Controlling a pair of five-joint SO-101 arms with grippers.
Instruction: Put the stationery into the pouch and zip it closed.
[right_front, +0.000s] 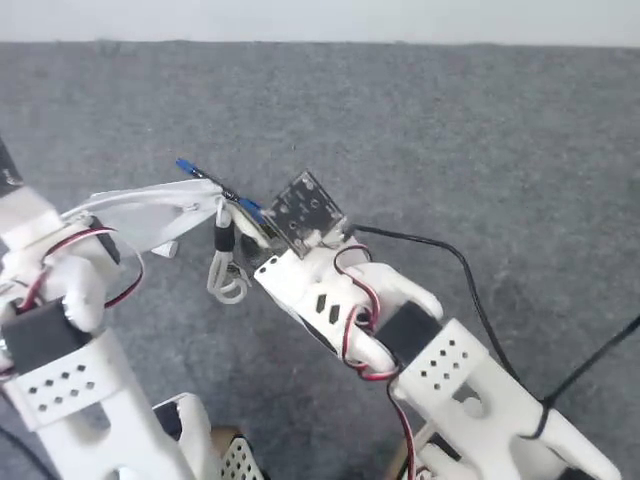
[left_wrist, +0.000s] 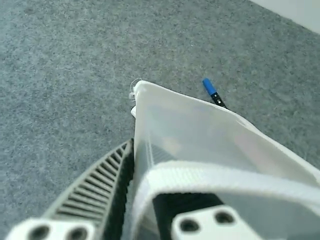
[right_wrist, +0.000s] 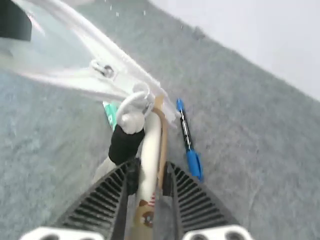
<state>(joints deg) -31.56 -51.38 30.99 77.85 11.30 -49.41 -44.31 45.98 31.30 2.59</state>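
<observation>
The white translucent pouch (right_front: 150, 215) hangs lifted off the grey mat, and my left gripper (right_front: 105, 235) is shut on one end of it. From the left wrist, the pouch (left_wrist: 200, 130) stretches away from the left gripper (left_wrist: 145, 165). My right gripper (right_front: 248, 245) is shut on a cream pen (right_wrist: 150, 145), whose tip touches the pouch's (right_wrist: 60, 60) edge by the zipper end. A white cord with a black bead (right_wrist: 125, 142) dangles beside the right gripper (right_wrist: 150, 170). A blue pen (right_front: 215, 185) lies just beyond the pouch, its cap (left_wrist: 210, 90) and shaft (right_wrist: 186, 137) on the mat.
A black cable (right_front: 470, 280) runs across the mat behind the right arm. The cord's white loop (right_front: 228, 280) hangs below the pouch. A green item (right_wrist: 109, 115) peeks out under the pouch edge. Open grey mat (right_front: 450, 130) extends beyond both arms.
</observation>
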